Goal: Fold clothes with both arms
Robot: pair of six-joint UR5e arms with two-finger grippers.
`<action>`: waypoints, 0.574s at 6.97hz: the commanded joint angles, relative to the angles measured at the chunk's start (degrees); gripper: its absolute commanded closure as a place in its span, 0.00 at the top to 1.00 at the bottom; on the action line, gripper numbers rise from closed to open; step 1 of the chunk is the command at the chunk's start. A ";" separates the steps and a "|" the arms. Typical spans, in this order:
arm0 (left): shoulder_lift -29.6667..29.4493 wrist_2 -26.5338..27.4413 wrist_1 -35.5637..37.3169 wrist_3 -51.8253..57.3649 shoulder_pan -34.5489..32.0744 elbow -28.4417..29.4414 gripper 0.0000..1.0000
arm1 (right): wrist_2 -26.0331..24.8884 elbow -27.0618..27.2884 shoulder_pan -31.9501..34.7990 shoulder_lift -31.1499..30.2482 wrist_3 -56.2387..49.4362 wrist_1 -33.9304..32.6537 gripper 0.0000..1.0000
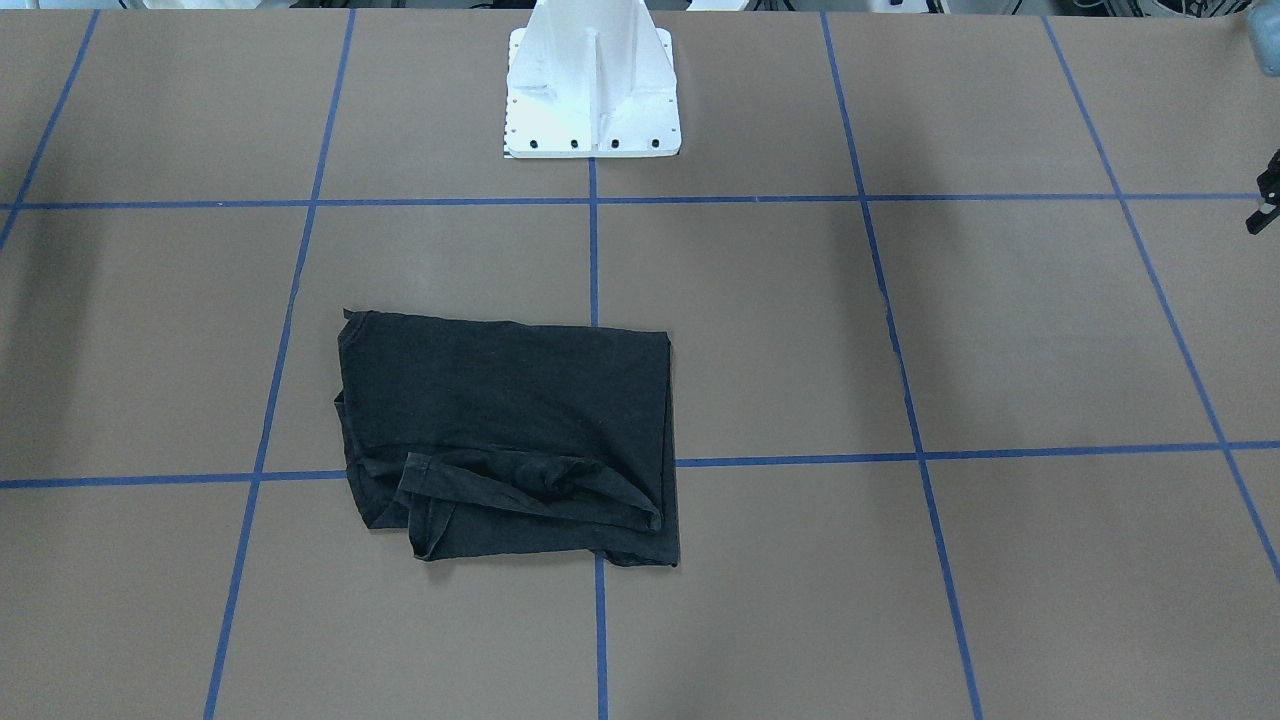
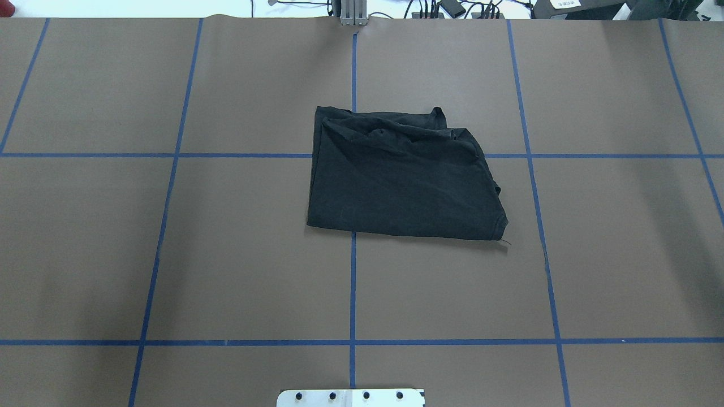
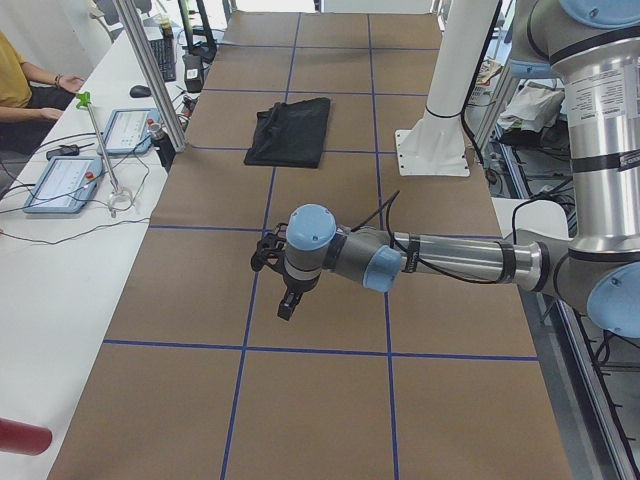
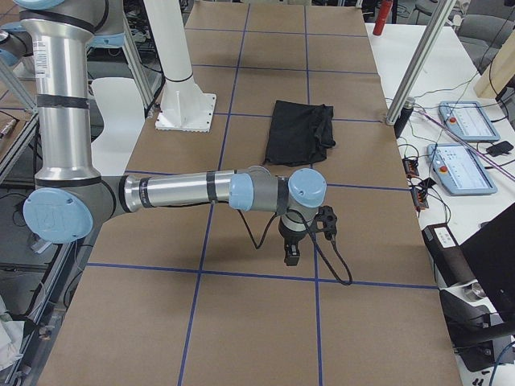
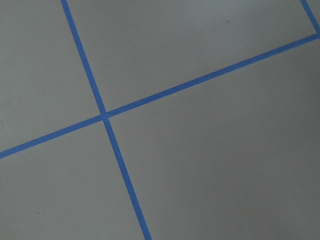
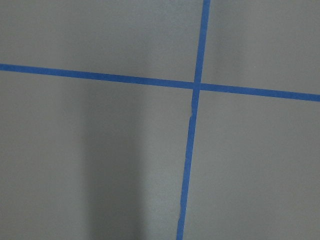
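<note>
The black T-shirt lies folded into a rough rectangle near the table's middle, with its graphic hidden. It also shows in the overhead view and both side views. Both grippers are far from it. My left arm stretches low over the table's left end, its gripper pointing down. A sliver of that gripper shows at the front view's right edge. My right arm mirrors this at the right end, gripper pointing down. I cannot tell whether either is open or shut. Both wrist views show only bare table.
The white mounting base stands at the robot's side of the brown table, which carries a blue tape grid. Aluminium posts and a side bench with control tablets line the far edge. A seated person is there.
</note>
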 commanded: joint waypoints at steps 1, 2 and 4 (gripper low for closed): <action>0.02 0.00 0.00 0.09 -0.02 -0.18 1.00 | 0.00 0.19 0.00 -0.06 0.09 0.00 1.00; 0.11 -0.35 0.09 0.00 -0.11 -0.44 1.00 | 0.52 -0.42 0.00 -0.06 0.09 -0.09 1.00; 0.02 -0.27 0.00 0.00 -0.11 -0.44 1.00 | 1.58 -0.17 0.00 -0.33 0.09 0.00 1.00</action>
